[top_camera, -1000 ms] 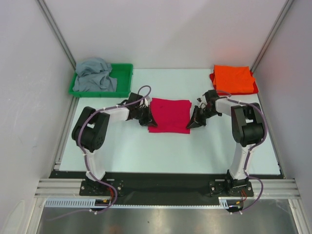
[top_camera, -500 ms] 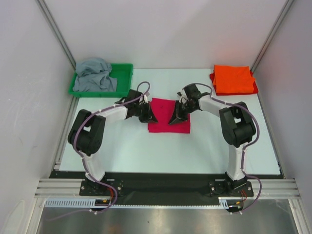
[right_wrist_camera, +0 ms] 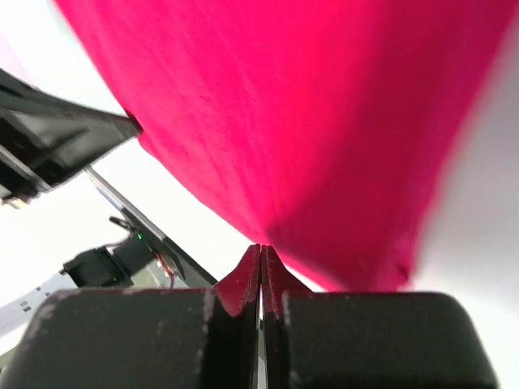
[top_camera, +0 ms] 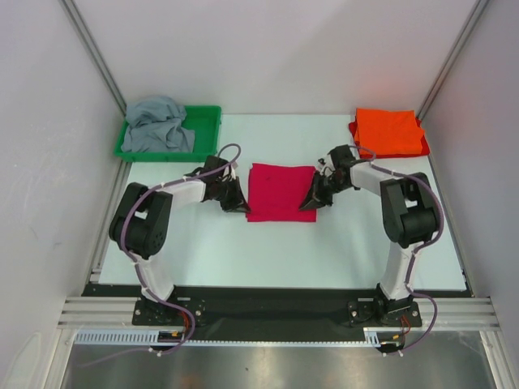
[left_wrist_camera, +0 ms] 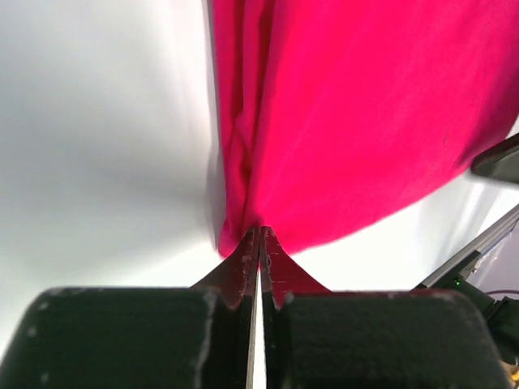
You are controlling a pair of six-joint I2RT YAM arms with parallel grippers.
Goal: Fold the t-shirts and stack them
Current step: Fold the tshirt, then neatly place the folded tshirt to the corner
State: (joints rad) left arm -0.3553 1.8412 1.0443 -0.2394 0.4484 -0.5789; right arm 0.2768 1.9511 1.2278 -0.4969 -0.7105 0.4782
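The crimson-pink t-shirt (top_camera: 281, 193) lies folded into a flat rectangle in the middle of the table. My left gripper (top_camera: 241, 204) is shut, its tips touching the shirt's left near corner (left_wrist_camera: 243, 219), with no cloth between the fingers. My right gripper (top_camera: 310, 203) is also shut, with its tips at the shirt's right near edge (right_wrist_camera: 324, 259) and nothing pinched. The orange t-shirt (top_camera: 389, 132) rests folded at the back right. The grey t-shirt (top_camera: 158, 130) sits crumpled in the tray.
A green plastic tray (top_camera: 209, 120) stands at the back left corner of the white table (top_camera: 243, 251). Grey walls with metal frame rails close in the left, right and back sides. The arm bases are mounted on the black rail at the near edge.
Half a second ago the right gripper reached in over the pink shirt; it has since drawn back to the shirt's right edge. The left gripper has shifted slightly left.
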